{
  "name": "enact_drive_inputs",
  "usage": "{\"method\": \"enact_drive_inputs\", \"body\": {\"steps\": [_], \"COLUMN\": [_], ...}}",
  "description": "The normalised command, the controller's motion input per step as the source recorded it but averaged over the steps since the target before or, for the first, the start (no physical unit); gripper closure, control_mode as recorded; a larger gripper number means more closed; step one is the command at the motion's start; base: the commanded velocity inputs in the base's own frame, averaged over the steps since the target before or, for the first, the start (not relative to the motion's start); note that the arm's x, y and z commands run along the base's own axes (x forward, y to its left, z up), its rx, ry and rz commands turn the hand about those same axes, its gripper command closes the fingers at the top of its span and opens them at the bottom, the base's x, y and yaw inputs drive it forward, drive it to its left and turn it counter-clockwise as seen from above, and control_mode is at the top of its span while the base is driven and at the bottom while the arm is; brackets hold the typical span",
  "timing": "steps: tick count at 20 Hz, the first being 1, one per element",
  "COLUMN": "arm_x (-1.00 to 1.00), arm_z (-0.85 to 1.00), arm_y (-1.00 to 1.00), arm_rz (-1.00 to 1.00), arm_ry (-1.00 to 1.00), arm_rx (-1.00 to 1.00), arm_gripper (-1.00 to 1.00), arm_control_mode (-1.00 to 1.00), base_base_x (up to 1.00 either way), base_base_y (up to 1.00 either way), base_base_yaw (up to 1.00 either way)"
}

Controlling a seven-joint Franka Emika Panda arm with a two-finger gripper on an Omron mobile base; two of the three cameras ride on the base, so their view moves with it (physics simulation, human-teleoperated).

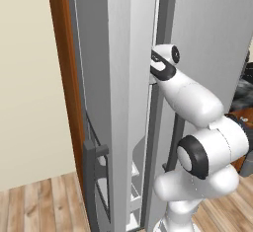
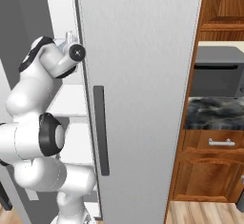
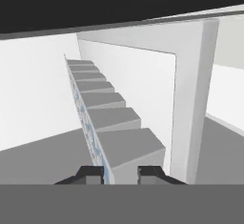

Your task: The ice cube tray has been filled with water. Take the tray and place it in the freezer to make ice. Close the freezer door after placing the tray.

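Inside the freezer (image 3: pixel 143 89), the gripper (image 3: pixel 121 173) is clamping one tray (image 3: pixel 112 118) by its near end, jaws closed tight on its edge, the tray stretching away on its side from the fingers toward the freezer's white back wall. One row of about six cell bottoms is showing. No writing is readable anywhere. Outside, the arm is reaching past the freezer door (image 1: pixel 106 127), which is standing open with one dark handle (image 1: pixel 91 176).
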Motion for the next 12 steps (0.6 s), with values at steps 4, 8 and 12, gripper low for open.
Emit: {"method": "enact_drive_inputs", "body": {"steps": [4, 8, 12], "arm_x": [0.26, 0.26, 0.07], "arm_z": [-0.15, -0.14, -0.03], "arm_y": [0.12, 0.01, 0.00], "arm_rz": [-0.03, -0.03, -0.01], "arm_ry": [0.01, 0.02, 0.00], "arm_rx": [0.00, 0.00, 0.00], "arm_gripper": [-1.00, -1.00, -1.00], "arm_control_mode": [-1.00, -1.00, -1.00], "base_base_x": [0.00, 0.00, 0.00], "base_base_y": [0.00, 0.00, 0.00], "base_base_yaw": [0.00, 0.00, 0.00]}}
